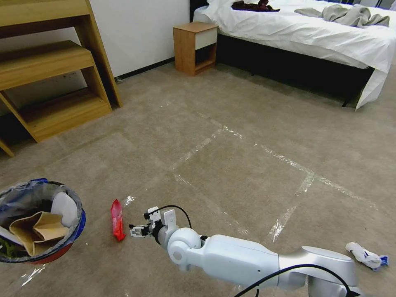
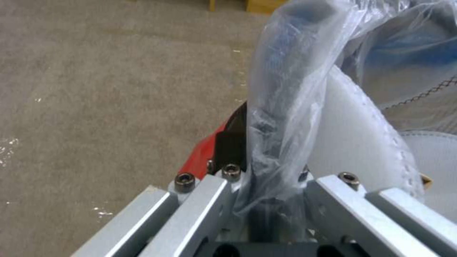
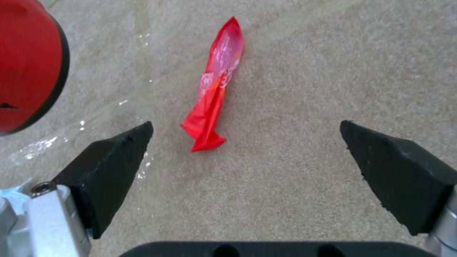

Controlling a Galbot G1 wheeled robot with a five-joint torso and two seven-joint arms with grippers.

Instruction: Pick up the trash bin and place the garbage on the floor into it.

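The floor (image 1: 231, 123) is beige carpet crossed by shiny tape strips (image 1: 288, 214). At the far right stands a bed (image 1: 313, 37) with white sheets, a small wooden nightstand (image 1: 194, 47) beside it, and a wooden shelf unit (image 1: 49, 70) at the far left.

The bin (image 1: 76, 231) sits at the near left, its red base and blue band lined with a crinkled grey bag (image 2: 285, 100). Inside it lie a tan paper bag (image 1: 39, 233) and a white slipper (image 2: 352, 142). The left pincer (image 2: 266, 192) is clamped on the bin's rim, bag plastic bunched between its fingers, one finger outside against the red wall.

The right arm (image 1: 247, 260) reaches from the near right toward the left. Its pincer (image 1: 138, 231) hangs just beside a red wrapper (image 3: 214, 92), its black pads (image 3: 109, 164) spread wide apart with nothing between them. The wrapper lies flat on the carpet, long and crumpled, between the bin and the pincer, just right of the bin.

A crumpled white tissue with a blue bit (image 1: 366, 255) lies on the carpet at the near right, well apart from the rest.
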